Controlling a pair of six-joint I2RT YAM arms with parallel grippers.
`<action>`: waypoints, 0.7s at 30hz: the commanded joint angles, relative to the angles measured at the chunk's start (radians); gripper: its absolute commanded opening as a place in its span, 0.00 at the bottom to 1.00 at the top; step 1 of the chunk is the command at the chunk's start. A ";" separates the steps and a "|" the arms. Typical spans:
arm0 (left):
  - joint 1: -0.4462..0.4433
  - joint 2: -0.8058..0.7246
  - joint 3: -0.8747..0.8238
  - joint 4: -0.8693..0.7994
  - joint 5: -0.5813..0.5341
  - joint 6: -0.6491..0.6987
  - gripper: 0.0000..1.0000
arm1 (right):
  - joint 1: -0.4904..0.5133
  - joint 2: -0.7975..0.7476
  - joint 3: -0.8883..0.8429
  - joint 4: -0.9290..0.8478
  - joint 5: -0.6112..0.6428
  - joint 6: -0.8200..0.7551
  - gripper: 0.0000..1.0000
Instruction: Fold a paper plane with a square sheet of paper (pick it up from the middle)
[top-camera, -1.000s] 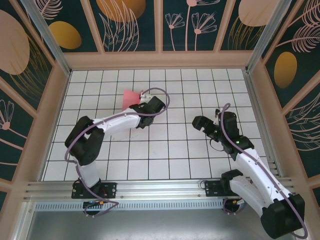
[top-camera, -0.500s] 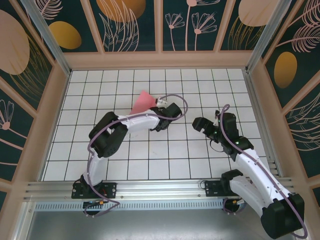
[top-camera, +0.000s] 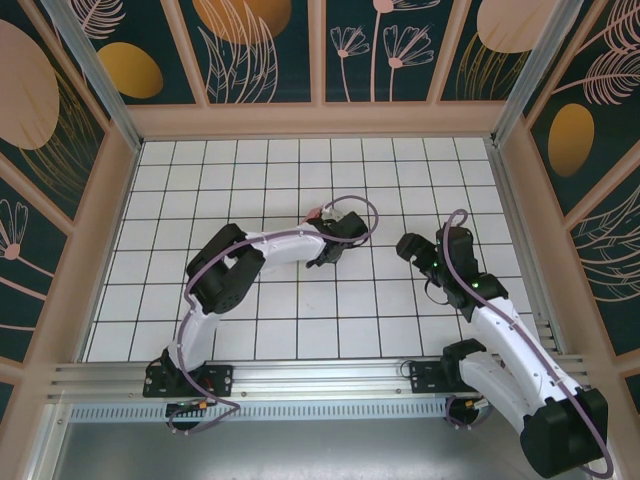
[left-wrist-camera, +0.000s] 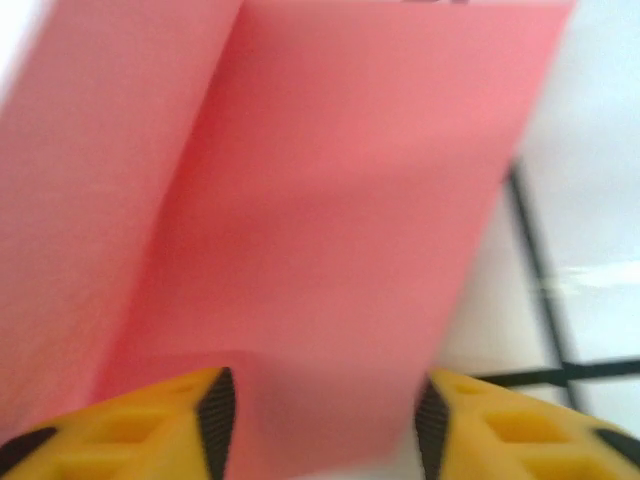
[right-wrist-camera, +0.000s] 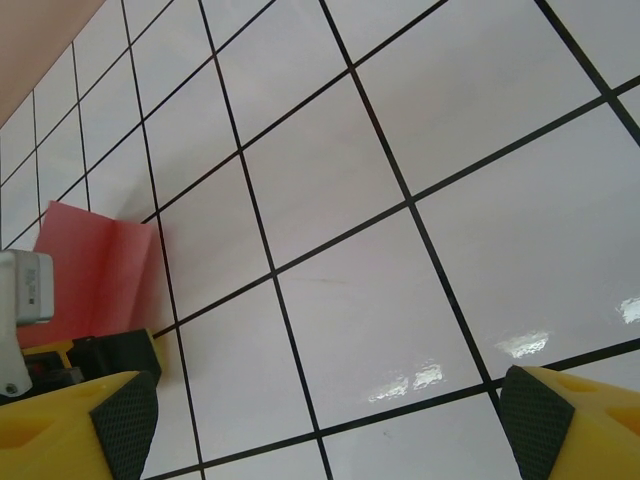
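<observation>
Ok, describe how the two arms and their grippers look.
The left arm and right arm have white tubular links with black joints, and a thin lilac cable loops along each. The left gripper and right gripper have yellow fingers faced with black textured pads.

Bright, even light from overhead leaves the white table (top-camera: 300, 300) almost shadowless, with small glare patches on its glossy tiles under the right wrist, while the pink paper (left-wrist-camera: 330, 200) at the left wrist looks smeared and out of focus.
</observation>
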 joint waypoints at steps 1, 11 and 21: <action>-0.009 -0.135 -0.022 0.090 0.182 -0.029 0.62 | -0.010 0.021 0.024 0.013 -0.032 -0.006 0.91; 0.037 -0.506 -0.317 0.300 0.297 -0.084 0.96 | 0.011 0.146 0.031 0.132 -0.292 -0.025 0.90; 0.248 -0.595 -0.611 0.524 0.509 -0.078 0.94 | 0.242 0.375 0.174 0.154 -0.140 0.094 0.90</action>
